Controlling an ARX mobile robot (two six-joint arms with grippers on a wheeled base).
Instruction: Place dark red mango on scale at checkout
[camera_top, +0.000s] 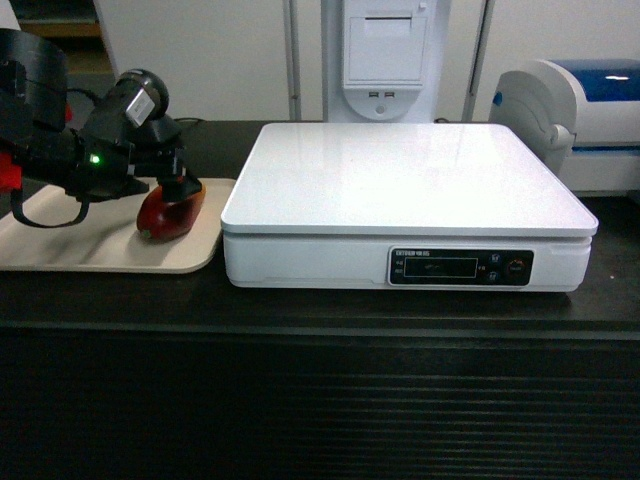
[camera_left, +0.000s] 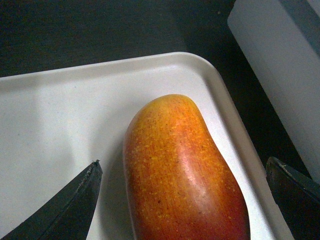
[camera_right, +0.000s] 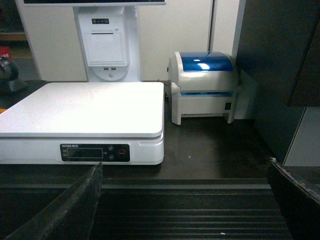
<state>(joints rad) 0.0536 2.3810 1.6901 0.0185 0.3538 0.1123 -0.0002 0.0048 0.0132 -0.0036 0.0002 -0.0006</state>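
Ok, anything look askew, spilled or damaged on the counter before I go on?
Nothing stands out. The dark red mango lies whole on the beige tray, the left gripper open around it. The scale sits square on the checkout, top bare; the printer looks intact.

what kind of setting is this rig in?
Looks like a shop checkout, likely a mock-up: a white scale on a black counter, a label printer beside it, and a mango on a tray.
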